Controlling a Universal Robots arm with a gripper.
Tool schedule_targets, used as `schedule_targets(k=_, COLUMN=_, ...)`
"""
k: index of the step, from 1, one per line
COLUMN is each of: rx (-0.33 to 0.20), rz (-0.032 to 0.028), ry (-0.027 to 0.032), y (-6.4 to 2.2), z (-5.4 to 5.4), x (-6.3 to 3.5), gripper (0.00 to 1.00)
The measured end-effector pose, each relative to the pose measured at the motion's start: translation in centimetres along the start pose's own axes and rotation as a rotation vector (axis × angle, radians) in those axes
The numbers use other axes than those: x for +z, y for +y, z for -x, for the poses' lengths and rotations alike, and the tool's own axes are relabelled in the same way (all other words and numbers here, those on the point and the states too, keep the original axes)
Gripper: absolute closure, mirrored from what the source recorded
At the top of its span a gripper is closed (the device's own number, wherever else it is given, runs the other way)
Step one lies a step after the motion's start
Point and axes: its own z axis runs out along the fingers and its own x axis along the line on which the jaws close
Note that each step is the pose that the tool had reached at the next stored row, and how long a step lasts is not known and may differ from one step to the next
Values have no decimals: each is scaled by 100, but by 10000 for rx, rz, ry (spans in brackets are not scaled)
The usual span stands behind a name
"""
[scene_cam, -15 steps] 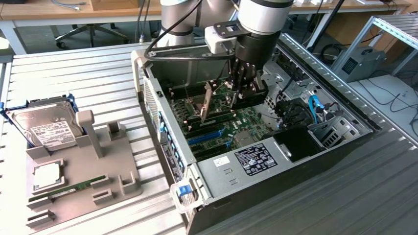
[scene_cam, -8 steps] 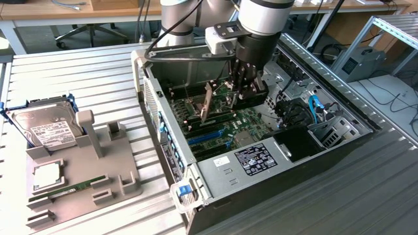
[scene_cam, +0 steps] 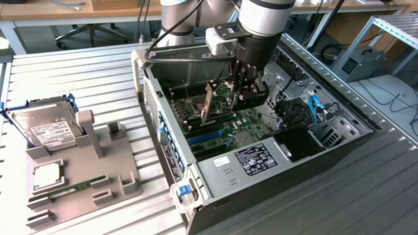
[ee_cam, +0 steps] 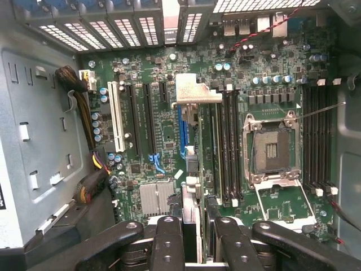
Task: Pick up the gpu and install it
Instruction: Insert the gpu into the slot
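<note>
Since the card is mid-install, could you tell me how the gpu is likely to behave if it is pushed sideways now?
The gpu looks stiff: a thin flat board standing on edge inside the case. It probably tips easily, being tall and narrow over the motherboard. It seems fragile to side force; the end effector grips one end only, so a shove could twist it.

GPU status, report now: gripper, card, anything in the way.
Gripper inside the open case, shut on the gpu. Card held edge-down over the motherboard slots. Nothing visibly blocking beneath.
</note>
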Motion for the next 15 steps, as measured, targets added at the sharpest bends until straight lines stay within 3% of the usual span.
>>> schedule_targets(k=8, rx=-2, rz=0, ry=8, y=0, z=-26, x=4, gripper=73)
schedule_targets(k=11, rx=-2, rz=-1, ry=9, y=50, z=-40, x=3, gripper=73)
schedule_targets(k=15, rx=-1, rz=-1, ry=8, y=206, z=-95, x=16, gripper=73)
